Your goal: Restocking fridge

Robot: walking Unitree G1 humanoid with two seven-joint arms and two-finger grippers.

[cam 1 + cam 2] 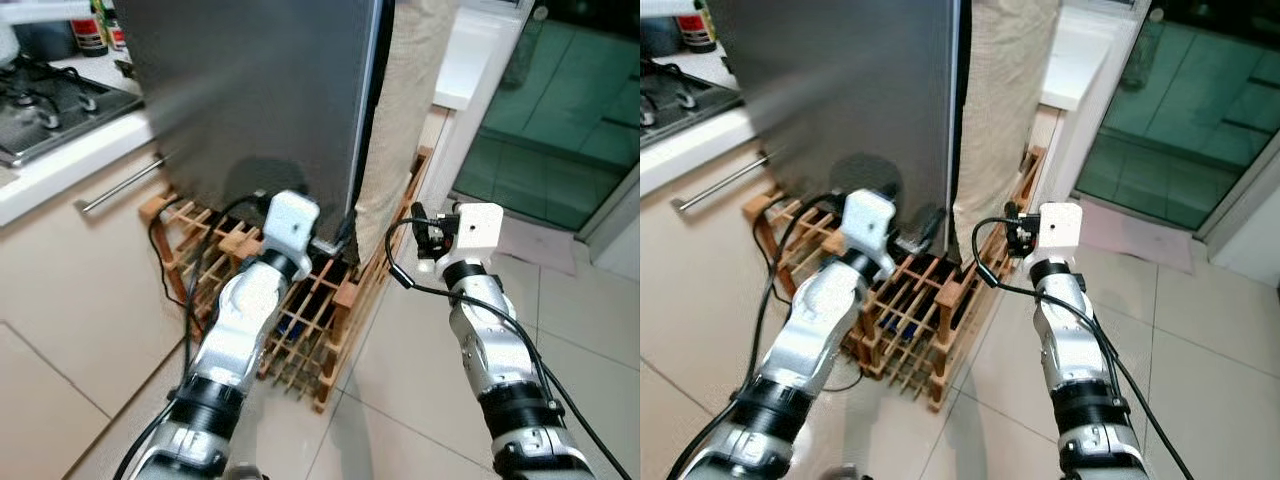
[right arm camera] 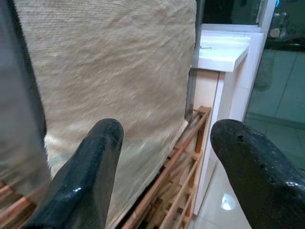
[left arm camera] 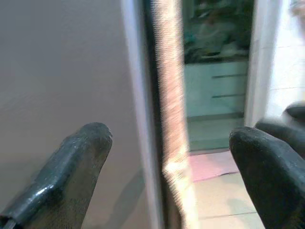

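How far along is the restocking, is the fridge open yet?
Nothing looks done: the grey fridge door appears shut, and neither gripper holds any food. In hand is the approach: the left gripper, open, points at the door's edge, while the right gripper, also open, faces the beige cloth hanging beside it, above the wooden rack. Left: opening the door and loading items.

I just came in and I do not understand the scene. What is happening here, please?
The robot stands facing a grey fridge that rests on a wooden rack, with a beige cloth hanging down its side. Both arms are raised toward it. The left hand is open and lined up with the edge of the fridge door. The right hand is open too, pointing at the cloth. Neither hand holds anything, and the door looks shut.
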